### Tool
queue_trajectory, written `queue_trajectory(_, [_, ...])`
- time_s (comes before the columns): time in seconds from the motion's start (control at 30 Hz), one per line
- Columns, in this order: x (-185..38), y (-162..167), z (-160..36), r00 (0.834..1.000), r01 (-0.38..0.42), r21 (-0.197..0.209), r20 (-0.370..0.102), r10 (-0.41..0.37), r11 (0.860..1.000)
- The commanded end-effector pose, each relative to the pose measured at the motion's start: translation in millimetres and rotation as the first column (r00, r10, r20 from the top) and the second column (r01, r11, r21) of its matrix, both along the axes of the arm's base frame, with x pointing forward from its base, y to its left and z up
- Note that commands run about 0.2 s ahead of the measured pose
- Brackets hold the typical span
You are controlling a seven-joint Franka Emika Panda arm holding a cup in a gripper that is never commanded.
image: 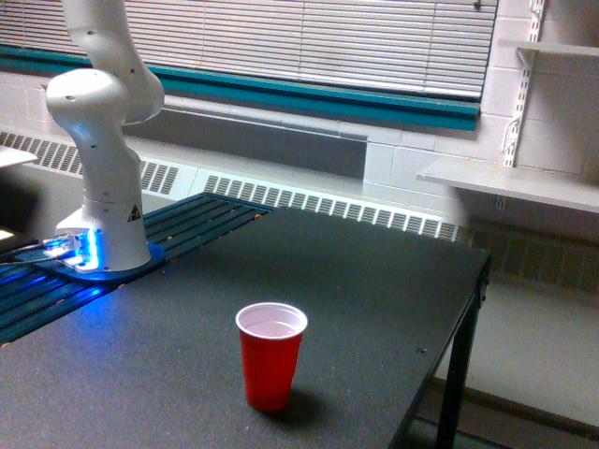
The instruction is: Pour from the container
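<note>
1. Container: out of frame; its position cannot be told.
2. Gripper: out of frame; its state cannot be told.
3. Red cup (270,354): upright, lower centre, on the dark table (374,281).
4. Arm base (103,187): upper left, blue light at its foot.

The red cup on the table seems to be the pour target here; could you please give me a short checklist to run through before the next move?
1. Red cup upright on the black table: ok.
2. Cup mouth open and unobstructed, white inside visible: ok.
3. Table around the cup free of other loose items: ok.
4. Cup set back from the table edge on the exterior view's right: ok.
5. Clear container in view and held over the cup: not ok, it is out of frame.
6. Gripper state and its hold on the container: cannot tell, only the arm's base and lower links show.
</note>
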State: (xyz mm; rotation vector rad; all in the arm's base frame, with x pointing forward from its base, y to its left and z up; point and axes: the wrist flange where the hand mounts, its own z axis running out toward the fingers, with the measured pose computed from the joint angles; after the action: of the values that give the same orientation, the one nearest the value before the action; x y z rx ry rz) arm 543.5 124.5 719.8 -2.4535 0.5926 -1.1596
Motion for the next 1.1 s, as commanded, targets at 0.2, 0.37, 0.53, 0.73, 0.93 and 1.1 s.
queue_trajectory(0.2, [2, 1, -12.3, 1.0, 0.024, 0.026, 0.001, -0.024, 0.999])
queue_trajectory(0.37, [6, -17, -21.0, 0.998, 0.057, 0.021, -0.006, -0.057, 0.998])
queue_trajectory(0.53, [11, -39, -30.5, 0.993, 0.118, 0.006, -0.012, -0.118, 0.993])
queue_trajectory(0.73, [16, -69, -45.3, 0.981, 0.193, -0.017, -0.025, -0.194, 0.981])
queue_trajectory(0.93, [18, -103, -65.9, 0.967, 0.247, -0.045, -0.058, -0.249, 0.968])
queue_trajectory(1.1, [16, -132, -86.2, 0.95, 0.295, -0.086, -0.083, -0.302, 0.952])
